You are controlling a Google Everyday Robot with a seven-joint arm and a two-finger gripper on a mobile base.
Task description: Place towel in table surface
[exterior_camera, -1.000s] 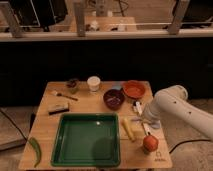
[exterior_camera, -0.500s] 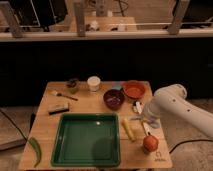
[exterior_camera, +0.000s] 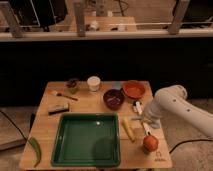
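Although much of the table [exterior_camera: 44, 127] is taken up by a green tray [exterior_camera: 85, 141], its right side is reached over by a white arm [exterior_camera: 182, 107]. Two bowls [exterior_camera: 114, 98] are set behind. The gripper [exterior_camera: 148, 121] is held low near the right edge, and the towel [exterior_camera: 153, 123] is seen bunched at it; whether it is clasped or released cannot be told.

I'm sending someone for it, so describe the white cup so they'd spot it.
On the wooden table, look along the far edge, behind the green tray. The white cup stands between a small dark cup and a dark red bowl, far left of the claw at the table's right side; it is the only white vessel.
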